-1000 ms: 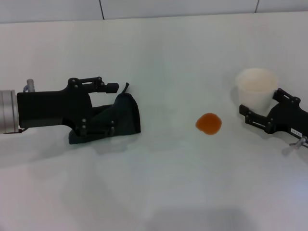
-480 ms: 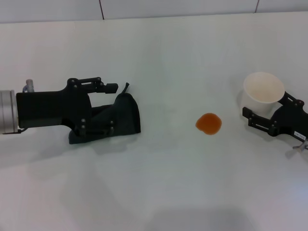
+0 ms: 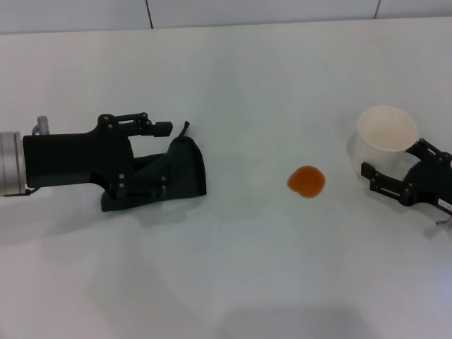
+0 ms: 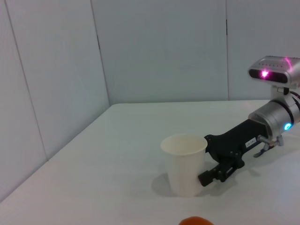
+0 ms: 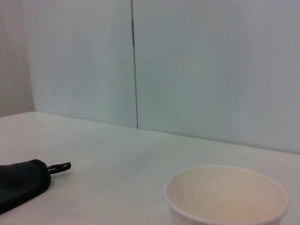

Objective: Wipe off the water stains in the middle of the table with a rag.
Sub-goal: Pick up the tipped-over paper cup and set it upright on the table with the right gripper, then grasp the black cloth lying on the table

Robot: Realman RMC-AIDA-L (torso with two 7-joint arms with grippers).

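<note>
The water stain is a small glossy orange blotch [image 3: 306,181] on the white table [image 3: 233,268], right of centre; its edge also shows in the left wrist view [image 4: 194,221]. The dark rag [image 3: 173,173] lies at the left, with its loop tag pointing away. It also shows in the right wrist view [image 5: 21,185]. My left gripper [image 3: 157,159] is open, its fingers in the air above the rag. My right gripper [image 3: 390,161] is open at the far right, beside the white paper cup [image 3: 385,138]. It also shows in the left wrist view [image 4: 205,159].
The paper cup [image 4: 183,164] stands upright and empty on the table, right of the blotch; its rim shows in the right wrist view [image 5: 227,197]. A pale wall [image 3: 247,10] runs along the table's far edge.
The right gripper moved the cup slightly right, then drew back to the right with the cup left standing. The left arm and the rag have not moved.
</note>
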